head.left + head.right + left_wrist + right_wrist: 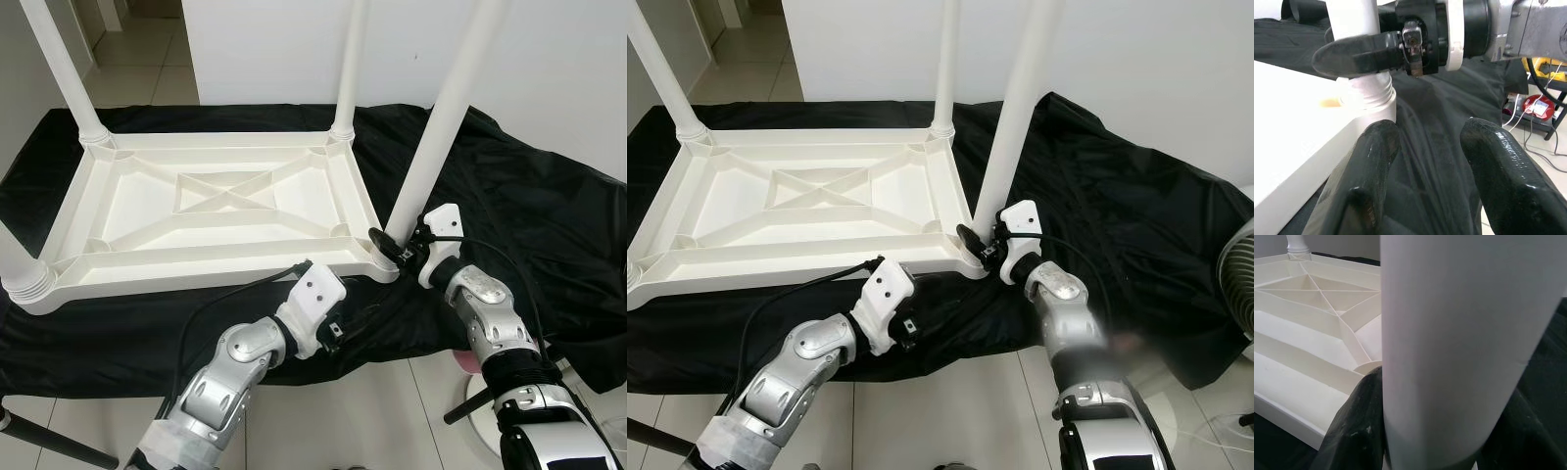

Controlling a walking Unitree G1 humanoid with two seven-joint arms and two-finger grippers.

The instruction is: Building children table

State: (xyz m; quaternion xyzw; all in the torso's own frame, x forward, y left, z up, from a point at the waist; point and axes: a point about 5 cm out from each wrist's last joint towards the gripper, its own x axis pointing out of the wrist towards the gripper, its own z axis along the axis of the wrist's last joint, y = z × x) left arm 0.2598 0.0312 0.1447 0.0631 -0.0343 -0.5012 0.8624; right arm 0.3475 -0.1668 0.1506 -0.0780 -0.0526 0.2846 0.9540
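Tabletop [220,211] lies upside down on a black cloth [529,215], white legs upright at its corners. Right gripper [392,245] clasps the near right leg [436,137] just above its socket. Left gripper [1430,161] hangs beside it, fingers spread, empty. No writing is legible.

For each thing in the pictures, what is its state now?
Table top: upside down on the black cloth.
Near right leg: upright in its corner socket, gripped near the base.
Right gripper: shut on that leg.
Left gripper: open, holding nothing, beside that corner.
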